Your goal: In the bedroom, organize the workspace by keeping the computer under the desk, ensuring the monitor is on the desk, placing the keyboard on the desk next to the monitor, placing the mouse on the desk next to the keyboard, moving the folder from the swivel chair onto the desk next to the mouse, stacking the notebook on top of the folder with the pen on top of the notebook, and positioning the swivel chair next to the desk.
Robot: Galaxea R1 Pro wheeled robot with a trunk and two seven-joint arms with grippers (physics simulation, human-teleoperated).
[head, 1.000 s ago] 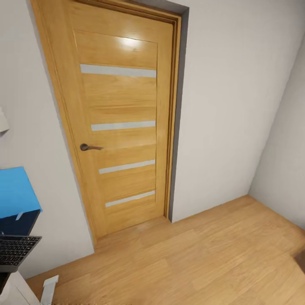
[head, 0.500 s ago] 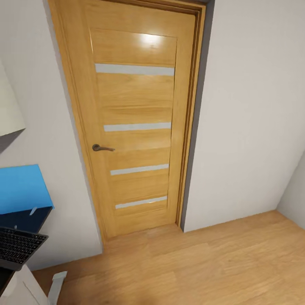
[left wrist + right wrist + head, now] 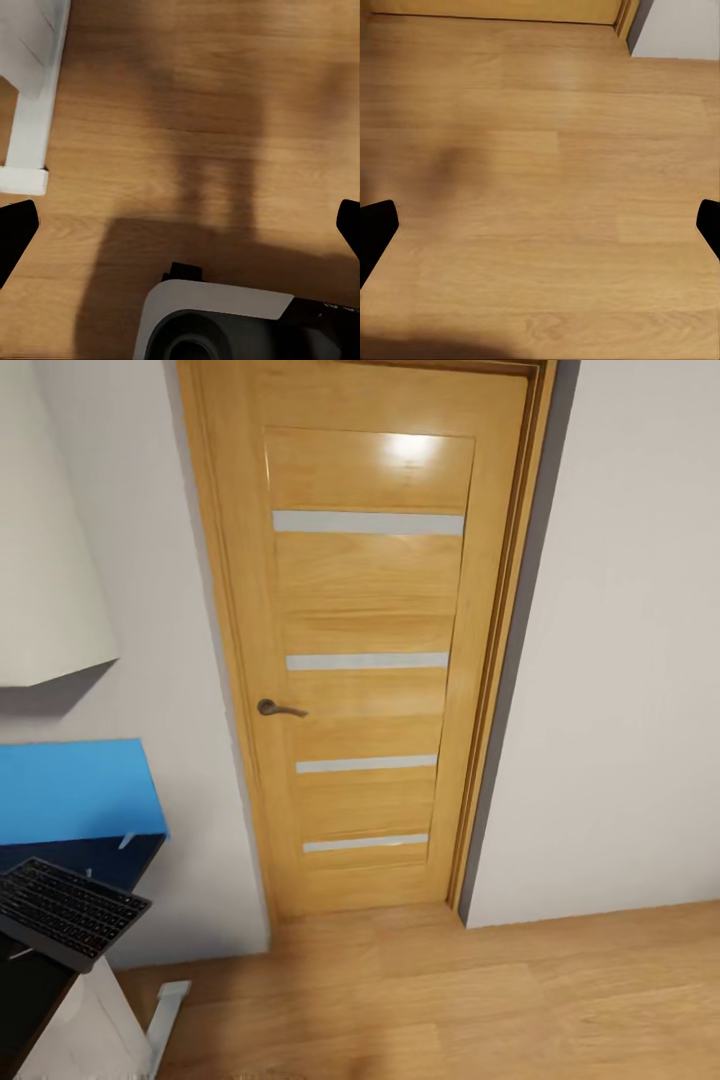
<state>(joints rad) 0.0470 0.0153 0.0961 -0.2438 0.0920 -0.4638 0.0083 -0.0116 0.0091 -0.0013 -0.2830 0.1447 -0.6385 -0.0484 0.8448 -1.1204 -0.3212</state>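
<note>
The keyboard (image 3: 72, 912), black keys in a grey frame, lies at the head view's lower left on the black desk (image 3: 95, 855), with one corner reaching past the desk's end. Below it stands the desk's white leg (image 3: 90, 1030), which also appears in the left wrist view as a white leg (image 3: 30, 97). My left gripper (image 3: 180, 232) is open over bare wooden floor beside that leg. My right gripper (image 3: 540, 225) is open above the floor, with nothing between its fingers.
A closed wooden door (image 3: 370, 650) with a grey lever handle (image 3: 278, 708) faces me. A blue panel (image 3: 75, 790) stands behind the desk top, and a white cabinet (image 3: 45, 560) hangs above it. My own base (image 3: 240, 322) lies under the left gripper. Wooden floor (image 3: 450, 1000) stretches rightwards.
The head camera has swung left: the door has slid right in the picture. More of the keyboard, desk, blue panel and white cabinet now shows at the left.
</note>
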